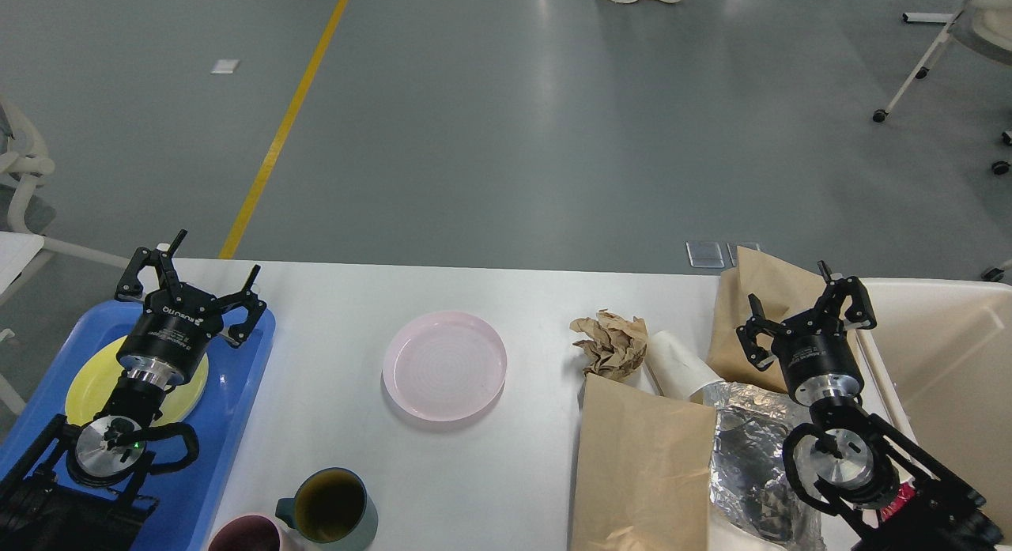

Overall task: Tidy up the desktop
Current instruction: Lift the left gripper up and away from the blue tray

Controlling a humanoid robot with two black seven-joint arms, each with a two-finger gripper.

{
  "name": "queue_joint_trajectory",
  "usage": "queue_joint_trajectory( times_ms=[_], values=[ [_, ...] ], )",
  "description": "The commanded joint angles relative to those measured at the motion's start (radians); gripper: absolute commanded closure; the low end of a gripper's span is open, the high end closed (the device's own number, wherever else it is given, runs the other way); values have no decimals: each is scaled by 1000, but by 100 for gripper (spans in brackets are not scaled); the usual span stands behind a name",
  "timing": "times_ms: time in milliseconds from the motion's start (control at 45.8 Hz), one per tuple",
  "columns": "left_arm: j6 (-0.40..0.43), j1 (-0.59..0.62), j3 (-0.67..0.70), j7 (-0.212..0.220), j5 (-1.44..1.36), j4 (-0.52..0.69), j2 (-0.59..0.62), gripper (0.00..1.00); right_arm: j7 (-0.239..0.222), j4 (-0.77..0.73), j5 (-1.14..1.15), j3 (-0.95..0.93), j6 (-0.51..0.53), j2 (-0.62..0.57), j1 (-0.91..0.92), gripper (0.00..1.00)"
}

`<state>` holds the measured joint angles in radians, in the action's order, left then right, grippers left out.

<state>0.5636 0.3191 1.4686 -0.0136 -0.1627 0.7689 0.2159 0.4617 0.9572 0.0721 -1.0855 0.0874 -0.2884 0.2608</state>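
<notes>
From the head view, the large smooth white rectangular desktop (490, 472) fills the foreground — rigid and slick, so its clutter will slide. The left gripper (190, 278) hovers spread and empty over the blue plastic tray (237, 424); the right gripper (806, 302) likewise, above what looks like crumpled brown paper (610, 344) — light, soft, best pinched at a fold.

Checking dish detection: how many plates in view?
2. Pink plate on the desktop, centre. Yellow plate in the blue tray, partly hidden by the left arm. More may be hidden.
</notes>
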Motion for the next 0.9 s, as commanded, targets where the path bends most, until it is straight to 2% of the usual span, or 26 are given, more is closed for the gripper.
queue_joint_trajectory(
  times_ms=[0,87,328,481,721,743,852,874],
  values=[
    [-1,-3,6,-3,-1,0,-7,4,0,0,0,-1,0,0,-2,0],
    [-1,-12,7,-23,-1,0,-6,4,0,0,0,-1,0,0,0,0],
    [-56,0,-4,-9,-1,0,8,4,0,-2,0,-1,0,0,-2,0],
    [-59,9,-54,-20,0,3,117,4,0,-2,0,-1,0,0,-2,0],
    [-53,166,-387,-23,5,1,325,4,0,-3,0,-1,0,0,-2,0],
    [-50,213,-478,-25,5,0,364,4,0,-3,0,-1,0,0,-2,0],
    [-54,339,-672,-22,6,0,430,4,0,-3,0,-1,0,0,0,0],
    [-56,391,-770,-17,8,-2,459,4,0,-3,0,-1,0,0,-2,0]
  ],
)
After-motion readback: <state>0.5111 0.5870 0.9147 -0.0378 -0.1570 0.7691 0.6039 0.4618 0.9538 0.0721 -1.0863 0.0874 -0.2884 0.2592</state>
